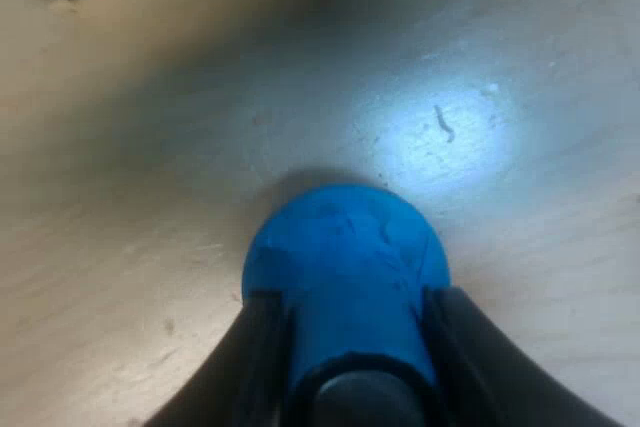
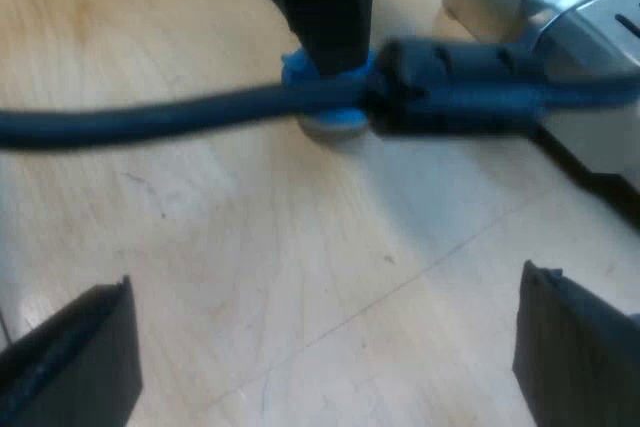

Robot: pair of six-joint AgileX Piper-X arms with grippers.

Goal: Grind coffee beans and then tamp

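Within the left tool (image 1: 353,297) sits the blue tamper (image 1: 345,247).

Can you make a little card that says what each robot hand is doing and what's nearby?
left gripper: shut on the blue tamper, one finger on each side
right gripper: open, holding nothing, over the wooden table
blue tamper: base down, close to the espresso machine
surface: wooden table
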